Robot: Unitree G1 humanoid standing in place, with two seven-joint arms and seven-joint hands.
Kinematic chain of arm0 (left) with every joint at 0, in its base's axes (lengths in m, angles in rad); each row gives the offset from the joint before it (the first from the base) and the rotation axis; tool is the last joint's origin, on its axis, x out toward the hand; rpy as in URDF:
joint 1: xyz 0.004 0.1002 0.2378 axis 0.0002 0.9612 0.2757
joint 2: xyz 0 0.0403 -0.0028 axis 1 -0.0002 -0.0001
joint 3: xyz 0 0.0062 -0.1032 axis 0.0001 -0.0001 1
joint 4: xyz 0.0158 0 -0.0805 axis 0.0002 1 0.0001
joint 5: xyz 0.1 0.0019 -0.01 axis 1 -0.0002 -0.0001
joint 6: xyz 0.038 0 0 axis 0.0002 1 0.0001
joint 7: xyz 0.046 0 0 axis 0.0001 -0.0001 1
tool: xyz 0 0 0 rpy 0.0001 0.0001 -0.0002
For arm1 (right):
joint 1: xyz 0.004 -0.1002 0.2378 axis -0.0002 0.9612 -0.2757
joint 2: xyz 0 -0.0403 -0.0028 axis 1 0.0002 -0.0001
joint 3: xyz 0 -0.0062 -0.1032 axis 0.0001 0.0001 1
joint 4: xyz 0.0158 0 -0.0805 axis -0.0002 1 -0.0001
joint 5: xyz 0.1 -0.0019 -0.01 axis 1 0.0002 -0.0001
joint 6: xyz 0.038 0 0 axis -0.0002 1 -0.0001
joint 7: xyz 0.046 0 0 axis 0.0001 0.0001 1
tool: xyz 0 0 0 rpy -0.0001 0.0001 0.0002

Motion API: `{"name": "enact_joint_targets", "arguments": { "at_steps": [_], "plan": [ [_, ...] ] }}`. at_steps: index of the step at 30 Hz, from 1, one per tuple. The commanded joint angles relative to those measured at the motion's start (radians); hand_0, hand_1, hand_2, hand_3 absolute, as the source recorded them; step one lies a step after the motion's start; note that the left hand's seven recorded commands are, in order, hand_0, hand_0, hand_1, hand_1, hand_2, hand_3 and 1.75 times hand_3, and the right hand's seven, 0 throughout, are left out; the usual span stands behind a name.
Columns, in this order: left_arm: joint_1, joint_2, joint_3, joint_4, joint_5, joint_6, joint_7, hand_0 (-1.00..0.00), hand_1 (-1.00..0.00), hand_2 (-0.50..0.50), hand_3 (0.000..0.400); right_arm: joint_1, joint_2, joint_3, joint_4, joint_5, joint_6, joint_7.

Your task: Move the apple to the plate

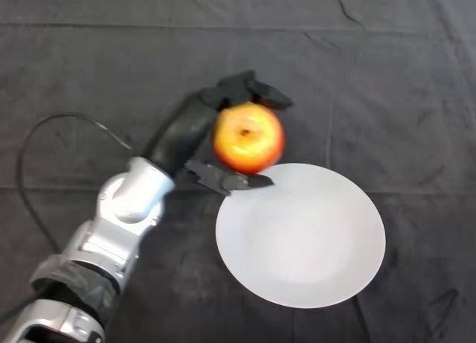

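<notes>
A red and yellow apple is held in my black left hand, stem end facing up toward the camera. The fingers curl over its far side and the thumb presses its near side. Apple and hand sit at the upper left edge of a round white plate, which lies on the dark cloth right of centre. The thumb tip overlaps the plate's rim. Whether the apple is lifted above the cloth or resting on it cannot be made out.
The silver-grey arm comes in from the lower left. A dark cloth covers the whole table, with a few creases near the far edge.
</notes>
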Motion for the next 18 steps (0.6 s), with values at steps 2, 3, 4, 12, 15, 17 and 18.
{"name": "enact_joint_targets", "arguments": {
  "at_steps": [2,3,4,12,15,17,18],
  "plan": [
    [0.025,-0.001,-0.061,-0.064,0.017,0.022,0.034,-1.00,-1.00,0.00,0.400,0.024,-0.007,-0.0108,-0.012,0.0093,0.007,0.0045],
    [0.025,-0.003,-0.079,-0.067,0.015,0.026,0.040,-1.00,-1.00,0.00,0.400,0.024,-0.007,-0.0109,-0.012,0.0093,0.007,0.0046],
    [0.024,-0.003,-0.097,-0.070,0.011,0.029,0.044,-1.00,-1.00,0.00,0.400,0.024,-0.007,-0.0110,-0.013,0.0094,0.007,0.0047],
    [0.014,0.014,-0.200,-0.071,-0.029,0.034,0.039,-1.00,-1.00,0.00,0.400,0.025,-0.007,-0.0114,-0.016,0.0096,0.008,0.0053],
    [0.012,0.014,-0.234,-0.057,-0.035,0.030,0.041,-1.00,-1.00,0.00,0.400,0.026,-0.007,-0.0115,-0.016,0.0096,0.009,0.0055],
    [0.012,0.013,-0.259,-0.040,-0.038,0.025,0.045,-1.00,-1.00,0.00,0.400,0.026,-0.007,-0.0116,-0.016,0.0096,0.009,0.0056],
    [0.013,0.012,-0.270,-0.031,-0.039,0.022,0.047,-1.00,-1.00,0.00,0.400,0.026,-0.007,-0.0116,-0.016,0.0096,0.009,0.0056]
  ]
}}
